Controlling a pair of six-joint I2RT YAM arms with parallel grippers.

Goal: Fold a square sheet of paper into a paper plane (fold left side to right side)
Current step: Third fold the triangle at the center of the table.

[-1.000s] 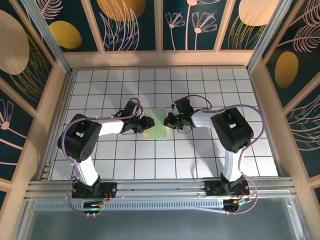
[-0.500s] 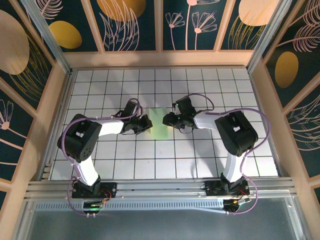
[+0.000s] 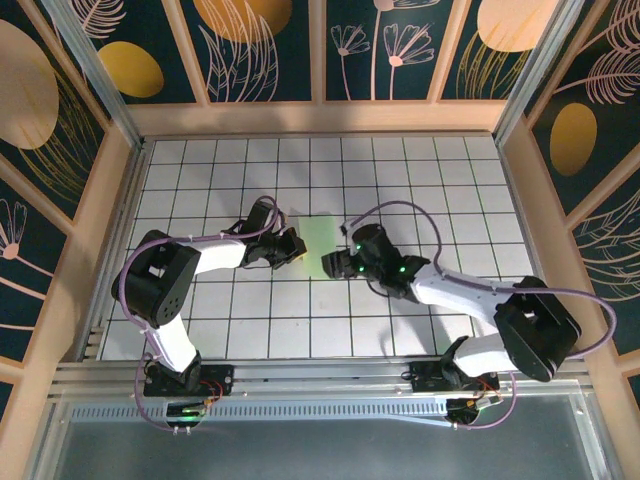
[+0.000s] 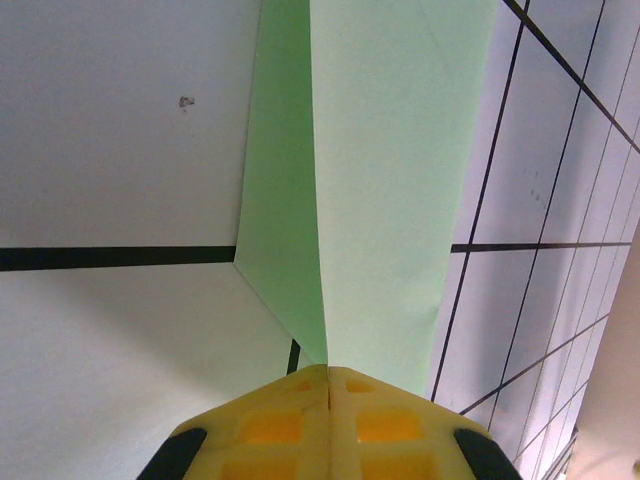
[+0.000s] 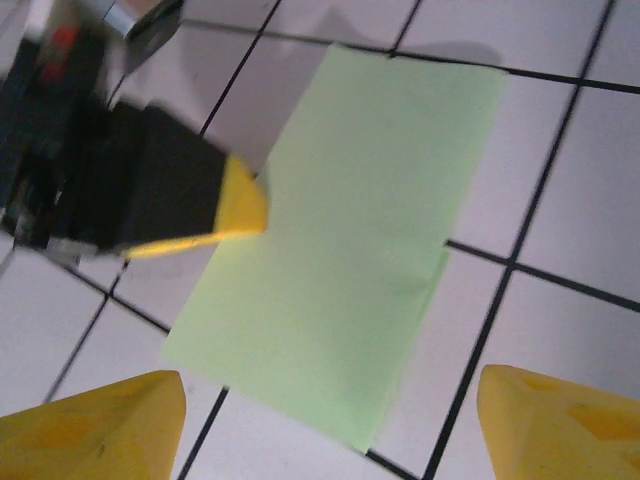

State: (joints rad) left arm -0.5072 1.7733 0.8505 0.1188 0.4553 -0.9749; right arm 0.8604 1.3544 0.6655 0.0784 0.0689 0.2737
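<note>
The square sheet of paper is pale green and lies folded into a narrow rectangle on the grid table. In the left wrist view a raised crease of the paper runs straight into the seam of my left gripper. That gripper is shut on the paper's left edge. From the right wrist, its yellow fingertip touches the left side of the paper. My right gripper stands open just off the paper's near right corner. Its fingers are spread wide with nothing between them.
The white tiled table is walled by wooden rails at the back and both sides. The right arm's elbow reaches out to the near right. The left arm's elbow sits at the near left.
My right gripper has opened, let go of the paper and drawn back toward the near side, its arm swinging out to the right. My left gripper has closed at the paper's left edge.
</note>
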